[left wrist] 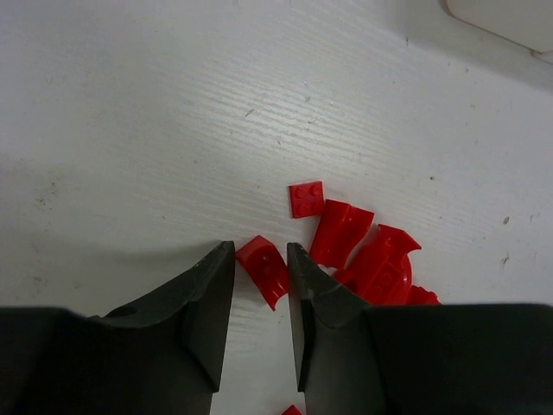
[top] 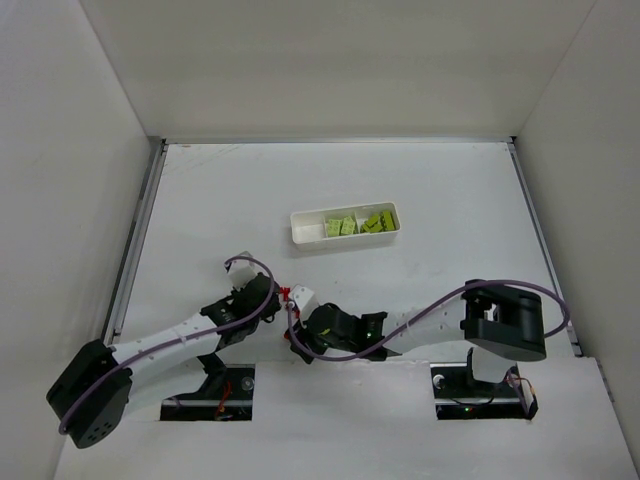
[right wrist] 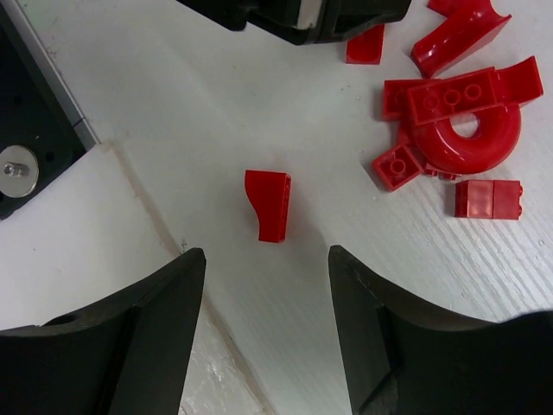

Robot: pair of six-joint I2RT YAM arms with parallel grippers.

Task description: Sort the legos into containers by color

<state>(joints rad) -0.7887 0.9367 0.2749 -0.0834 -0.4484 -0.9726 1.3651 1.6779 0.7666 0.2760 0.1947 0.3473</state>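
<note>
The white tray point(top: 345, 238) lies at mid-table; yellow-green legos point(top: 378, 221) fill its middle and right compartments, and the left compartment looks bare. Red legos point(top: 288, 294) lie in a small pile between the two grippers. My left gripper point(left wrist: 259, 251) is open by a narrow gap, its fingertips on either side of a curved red brick point(left wrist: 266, 270) on the table. More red pieces point(left wrist: 371, 259) lie just right of it. My right gripper point(right wrist: 266, 255) is wide open and empty, just short of a lone red brick point(right wrist: 270, 206). The red pile point(right wrist: 458, 121) is at the upper right.
The left gripper's black body point(right wrist: 294, 17) sits close ahead of the right gripper. A raised white board edge point(right wrist: 104, 259) and a black base plate point(right wrist: 34, 130) are to the right gripper's left. A tray corner point(left wrist: 510, 17) shows far off.
</note>
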